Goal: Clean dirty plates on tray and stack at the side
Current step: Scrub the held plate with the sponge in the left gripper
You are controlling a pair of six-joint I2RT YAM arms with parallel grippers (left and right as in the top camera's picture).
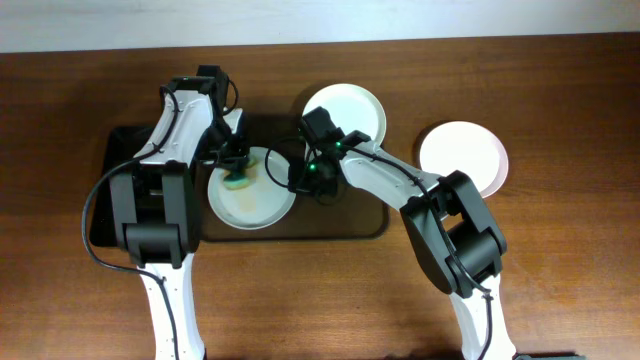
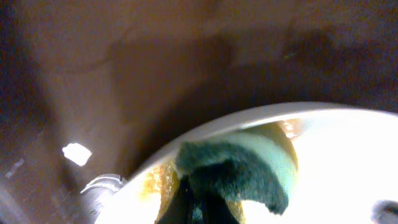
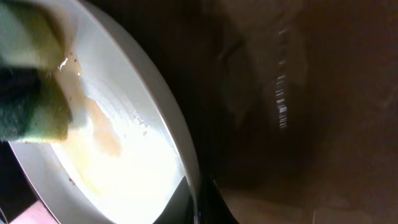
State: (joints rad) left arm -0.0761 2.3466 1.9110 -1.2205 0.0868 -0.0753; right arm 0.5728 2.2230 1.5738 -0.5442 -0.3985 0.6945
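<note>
A white plate (image 1: 252, 200) with orange-brown smears lies on the brown tray (image 1: 345, 232). My left gripper (image 1: 238, 170) is shut on a green and yellow sponge (image 1: 240, 181) that presses on the plate's far part; the sponge also shows in the left wrist view (image 2: 239, 171) and in the right wrist view (image 3: 31, 106). My right gripper (image 1: 297, 180) is shut on the plate's right rim (image 3: 186, 162). A second white plate (image 1: 355, 105) lies at the tray's far edge. A third plate (image 1: 462, 155) lies on the table to the right.
The wooden table (image 1: 560, 280) surrounds the tray. A dark tray part (image 1: 105, 215) shows left of the left arm. Both arms reach over the tray.
</note>
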